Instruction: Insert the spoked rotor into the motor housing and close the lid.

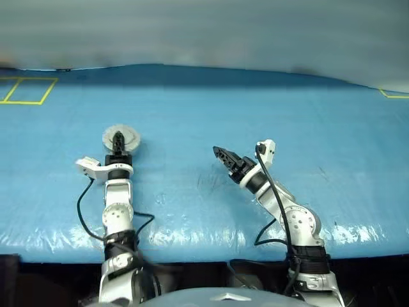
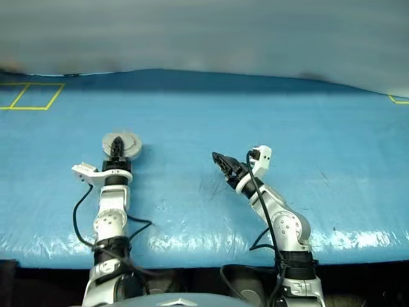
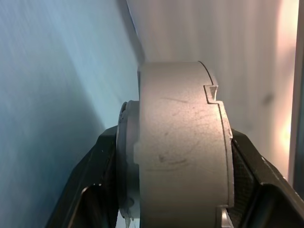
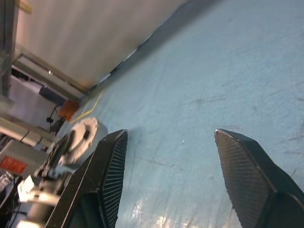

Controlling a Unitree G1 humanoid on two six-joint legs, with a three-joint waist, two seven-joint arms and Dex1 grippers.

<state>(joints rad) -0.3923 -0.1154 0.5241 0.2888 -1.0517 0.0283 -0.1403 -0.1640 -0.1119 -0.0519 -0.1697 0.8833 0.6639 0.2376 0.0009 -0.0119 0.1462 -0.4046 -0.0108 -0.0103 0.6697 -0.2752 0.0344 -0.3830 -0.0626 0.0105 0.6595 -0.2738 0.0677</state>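
The left tool [image 1: 118,142] is clamped on the round, shallow silver metal motor housing [image 3: 183,142]; the left wrist view shows a black finger [image 3: 95,185] pressed against each flat side of the grey body, which stands on edge between them. A stepped seam runs round the rim where the lid [image 3: 223,142] meets the can, so the housing looks shut; its contents are hidden. From the head views the housing shows as a pale disc at the left tool's tip, over the blue plastic-covered tabletop [image 1: 255,115].

The right tool [image 1: 222,155] is well to the right of the housing, jaws spread wide, with bare tabletop between the textured pads [image 4: 111,166]. It holds nothing.
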